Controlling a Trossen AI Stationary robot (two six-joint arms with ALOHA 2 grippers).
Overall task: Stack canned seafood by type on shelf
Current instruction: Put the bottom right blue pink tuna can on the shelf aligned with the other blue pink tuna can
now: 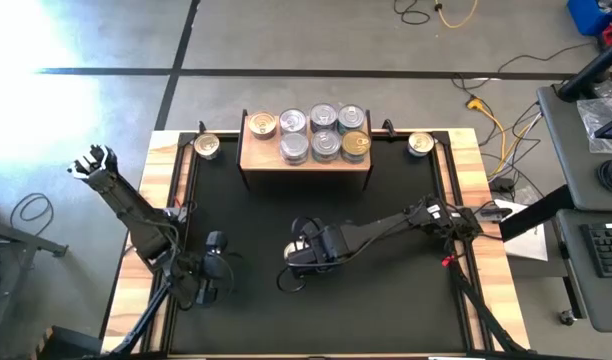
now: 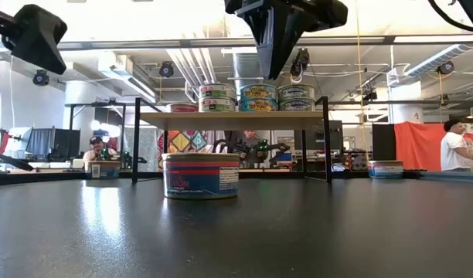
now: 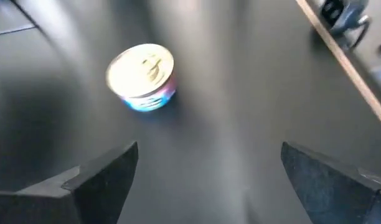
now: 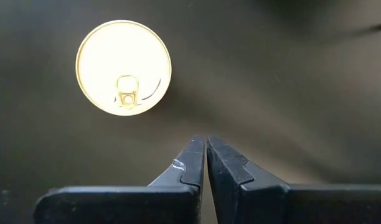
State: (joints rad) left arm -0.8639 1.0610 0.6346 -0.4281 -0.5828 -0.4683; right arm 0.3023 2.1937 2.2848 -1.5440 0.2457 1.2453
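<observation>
Near the front edge of the black table, the left gripper hangs with its fingers spread wide and nothing between them, toward the front left corner; the left wrist view confirms this, showing the two dark fingers far apart over bare surface. The right gripper is near the middle of the table, its fingers pressed together and empty. One loose can stands upright on the table just beside it. The low view shows its side: a red and blue label under a silver rim, while the right wrist view shows only its lid with a pull tab. Farther back, the shelf stands at the middle of the far edge. On it the high view shows seven cans, one gold-lidded alone at the left, but the low view reveals that some are stacked two high. Two more cans, one left and one right of the shelf, rest near the far corners.
</observation>
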